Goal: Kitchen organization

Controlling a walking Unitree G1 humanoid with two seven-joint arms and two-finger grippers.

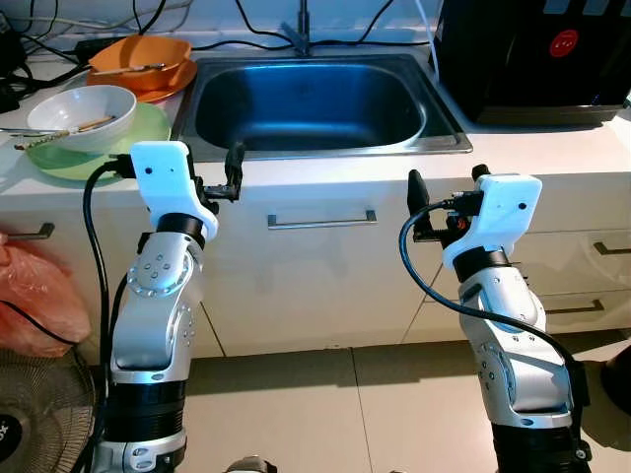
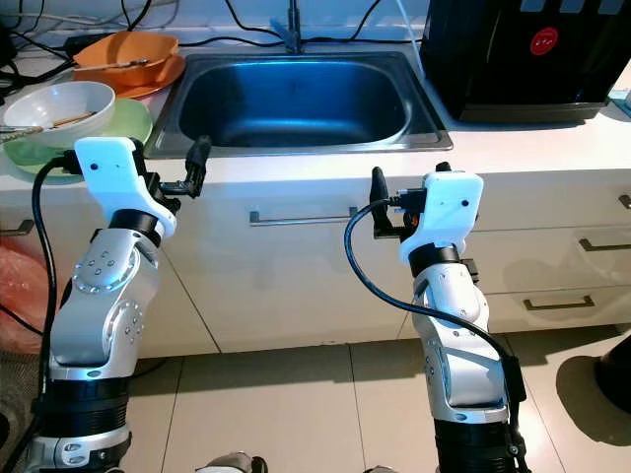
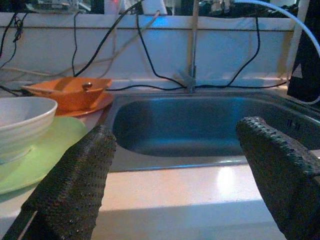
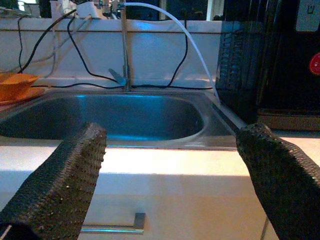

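Note:
A steel sink (image 1: 325,148) is set in the white counter straight ahead, with a faucet (image 1: 301,30) behind it. To its left a white bowl (image 1: 84,113) holding chopsticks sits on a green plate (image 1: 150,128). Behind that, an orange bowl (image 1: 143,54) rests on an orange plate. My left gripper (image 1: 222,182) is raised at the counter's front edge by the sink's left corner, open and holding nothing (image 3: 175,135). In front of the sink's right corner my right gripper (image 1: 449,187) hovers just above counter height, open too (image 4: 170,132).
A black appliance (image 1: 532,59) stands on the counter right of the sink. Cables run along the back wall. Drawers with metal handles (image 1: 320,220) lie below the counter. A red plastic bag (image 1: 35,296) and a fan (image 1: 35,414) sit at the lower left.

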